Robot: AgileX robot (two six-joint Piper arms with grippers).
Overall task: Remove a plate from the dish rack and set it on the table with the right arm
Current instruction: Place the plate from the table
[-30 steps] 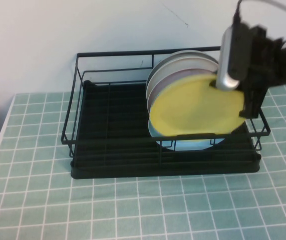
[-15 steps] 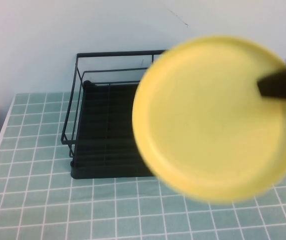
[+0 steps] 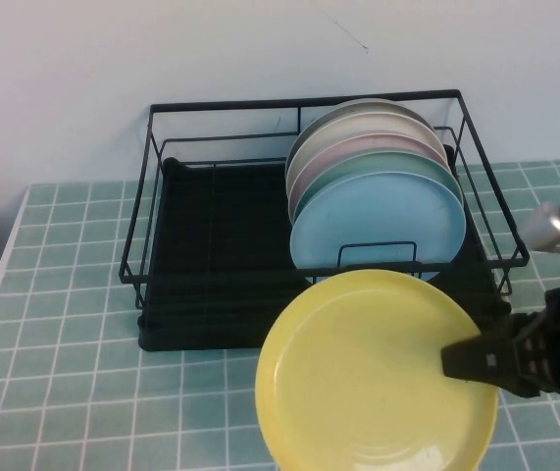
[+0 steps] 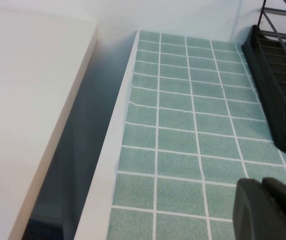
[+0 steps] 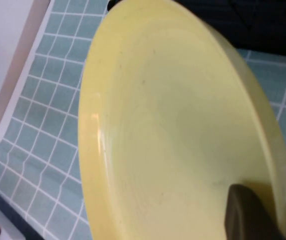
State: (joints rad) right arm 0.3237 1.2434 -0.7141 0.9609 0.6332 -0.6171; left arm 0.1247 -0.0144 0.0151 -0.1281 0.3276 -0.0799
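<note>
A: Left tool (image 4: 270,210) first. Only a dark rounded tip shows in its own wrist view, low over the green-tiled bench (image 4: 183,120) near that bench's left edge. It is clenched. It does not appear in the high view.

B: What sits near it?

A: The black base corner of the dish rack (image 4: 278,65), off to one side, apart from the tool. Nothing between its fingers that I can see.

B: Moving right across the high view?

A: Dish rack (image 3: 221,245) at the back of the bench (image 3: 64,392), against the pale wall. Its left half holds only the ribbed tray. Its right half holds a stack of plates on edge, leaning back; the light blue plate (image 3: 378,221) is frontmost, a teal-green plate (image 3: 434,169) just behind it, paler ones further back.

B: And the yellow plate?

A: The plate (image 3: 378,378) is out of the rack, in front of its right front corner, face up and overlapping the rack's front edge in this view. Whether it touches the tiles, cannot tell.

B: The right tool?

A: Right tool (image 3: 471,361) comes in from the right and is clamped on the plate's right rim; one dark finger lies over the inner face. The plate extends leftward from the tool. The right wrist view shows the plate (image 5: 183,130) filling the frame, a finger (image 5: 248,212) pressed on it.
</note>
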